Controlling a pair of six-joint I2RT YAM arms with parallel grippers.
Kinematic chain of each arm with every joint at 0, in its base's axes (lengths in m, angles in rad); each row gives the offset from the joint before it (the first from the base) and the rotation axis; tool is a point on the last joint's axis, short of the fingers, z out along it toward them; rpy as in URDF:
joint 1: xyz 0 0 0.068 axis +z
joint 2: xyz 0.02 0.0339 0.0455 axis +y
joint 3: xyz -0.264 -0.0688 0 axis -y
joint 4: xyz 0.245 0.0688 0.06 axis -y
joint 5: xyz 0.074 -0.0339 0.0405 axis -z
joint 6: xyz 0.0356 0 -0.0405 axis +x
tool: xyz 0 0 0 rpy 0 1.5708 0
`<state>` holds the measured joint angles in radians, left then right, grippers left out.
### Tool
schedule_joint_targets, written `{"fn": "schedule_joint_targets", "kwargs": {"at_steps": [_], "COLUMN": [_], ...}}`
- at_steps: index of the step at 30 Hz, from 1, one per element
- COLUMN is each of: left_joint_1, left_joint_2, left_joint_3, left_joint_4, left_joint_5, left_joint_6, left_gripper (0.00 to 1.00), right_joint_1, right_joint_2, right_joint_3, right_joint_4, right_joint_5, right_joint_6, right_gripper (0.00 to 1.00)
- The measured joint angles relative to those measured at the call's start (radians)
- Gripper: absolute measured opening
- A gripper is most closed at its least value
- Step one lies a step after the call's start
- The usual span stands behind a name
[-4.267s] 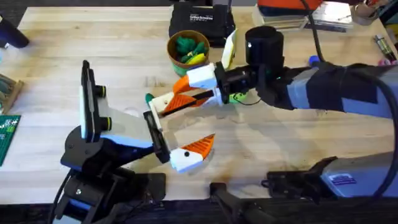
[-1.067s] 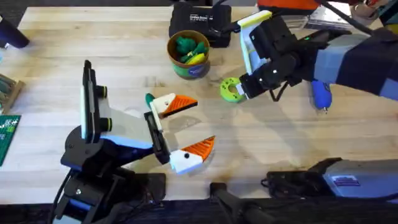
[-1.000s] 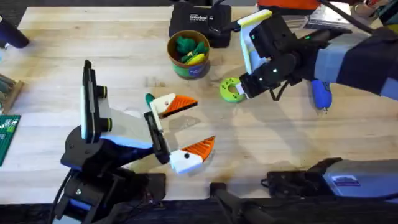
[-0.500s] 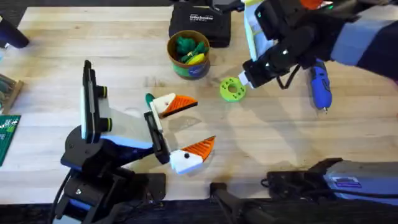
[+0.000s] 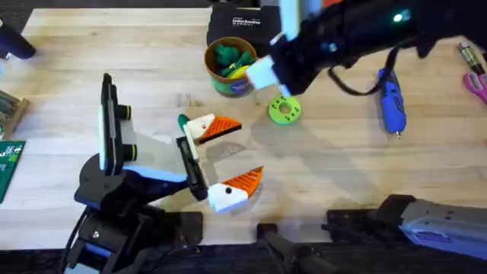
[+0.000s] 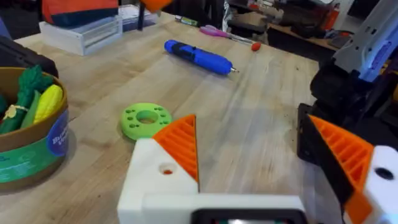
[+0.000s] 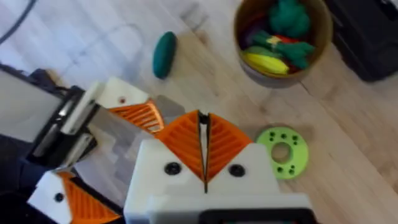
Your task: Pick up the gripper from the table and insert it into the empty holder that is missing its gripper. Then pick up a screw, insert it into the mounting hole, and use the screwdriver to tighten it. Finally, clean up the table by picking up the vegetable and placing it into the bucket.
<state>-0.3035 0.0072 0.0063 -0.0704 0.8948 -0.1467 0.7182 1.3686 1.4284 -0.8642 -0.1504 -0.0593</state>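
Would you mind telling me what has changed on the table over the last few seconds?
The right gripper let go of the gripper it had held at the holder, pulled back toward the screwdriver, and now swings left over the green disc, fingers closed on a small dark screw. The gripper stays at the bracket; bucket, screwdriver and disc have not moved.

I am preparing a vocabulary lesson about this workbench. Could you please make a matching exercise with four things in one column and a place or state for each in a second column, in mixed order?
Things:
1. screwdriver
2. vegetable
3. bucket
4. right gripper

Places or states:
A. holds green and yellow toy pieces
B. fingers nearly closed, a small screw between them
C. lies on the bare wood next to the holder's white-and-orange finger
D. lies on the table at the robot's right, beyond the lime-green disc

Pairs: 1-D, 2-C, 3-A, 4-B
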Motion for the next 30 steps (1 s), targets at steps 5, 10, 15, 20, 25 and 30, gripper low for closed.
{"fn": "schedule_joint_targets", "kwargs": {"at_steps": [5,10,15,20,25,30], "left_joint_1": [0.0,0.0,0.0,0.0,0.0,0.0], "left_joint_2": [0.0,0.0,0.0,0.0,0.0,0.0], "left_joint_3": [0.0,0.0,0.0,0.0,0.0,0.0], "left_joint_4": [0.0,0.0,0.0,0.0,0.0,0.0], "left_joint_5": [0.0,0.0,0.0,0.0,0.0,0.0], "left_joint_6": [0.0,0.0,0.0,0.0,0.0,0.0], "left_gripper": [0.985,0.985,0.985,0.985,0.985,0.985], "right_joint_1": [0.14,0.212,0.255,0.278,0.278,0.278], "right_joint_2": [0.034,0.054,0.088,0.126,0.134,0.134], "right_joint_3": [0.035,0.036,0.036,0.036,0.036,0.037], "right_joint_4": [0.009,0.014,0.015,0.028,0.039,0.037], "right_joint_5": [-0.024,-0.031,-0.031,-0.03,-0.028,0.009], "right_joint_6": [0.003,0.003,0.003,0.003,-0.001,-0.002], "right_gripper": [0.008,0.008,0.008,0.008,0.008,0.008]}}
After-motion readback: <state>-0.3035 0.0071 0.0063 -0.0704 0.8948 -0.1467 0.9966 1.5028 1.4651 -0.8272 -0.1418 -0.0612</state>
